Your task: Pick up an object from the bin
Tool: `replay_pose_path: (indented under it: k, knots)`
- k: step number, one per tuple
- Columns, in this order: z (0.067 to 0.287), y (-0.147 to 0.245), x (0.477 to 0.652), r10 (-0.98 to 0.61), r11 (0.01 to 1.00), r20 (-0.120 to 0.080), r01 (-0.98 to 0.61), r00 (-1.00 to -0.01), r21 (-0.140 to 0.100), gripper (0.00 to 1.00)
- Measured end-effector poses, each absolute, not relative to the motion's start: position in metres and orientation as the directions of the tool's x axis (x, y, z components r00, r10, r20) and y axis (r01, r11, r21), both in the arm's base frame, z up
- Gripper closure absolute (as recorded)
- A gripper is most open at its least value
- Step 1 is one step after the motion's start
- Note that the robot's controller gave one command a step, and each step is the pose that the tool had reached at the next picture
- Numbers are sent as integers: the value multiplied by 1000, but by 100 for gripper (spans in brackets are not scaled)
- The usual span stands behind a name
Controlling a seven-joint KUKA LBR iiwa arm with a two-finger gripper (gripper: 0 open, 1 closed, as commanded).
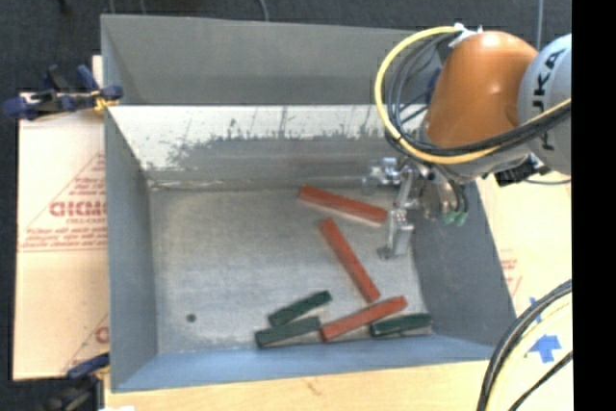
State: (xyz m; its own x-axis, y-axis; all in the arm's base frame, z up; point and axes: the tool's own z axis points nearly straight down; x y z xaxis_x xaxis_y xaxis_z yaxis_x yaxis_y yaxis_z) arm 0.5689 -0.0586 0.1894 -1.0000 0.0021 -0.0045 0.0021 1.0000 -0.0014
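Grey bin [212, 245] below me holds orange and green sticks [348, 262]. My jaws hang beside the uppermost orange stick [337, 204]; open or closed, I cannot tell.

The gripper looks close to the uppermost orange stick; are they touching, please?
Cannot tell. In the camera view the gripper overlaps the uppermost orange stick at its right end, hiding any gap.

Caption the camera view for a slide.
Gripper beside two orange bars in the grey bin; three green bars and a third orange bar in front.
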Motion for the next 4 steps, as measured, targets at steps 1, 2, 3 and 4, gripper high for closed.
replay_pose_path:
  k: [1, 2, 3, 4]
  knots:
    - [109, -37, 506, -7, 1000, -6, -7, -1000, -1, 0]
    - [100, -37, 492, -18, 1000, 1, -18, -1000, -1, 0]
    - [107, 36, 506, -87, 996, -4, -87, -996, 0, 0]
    - [84, 22, 502, 235, 972, -2, 235, -972, 1, 0]
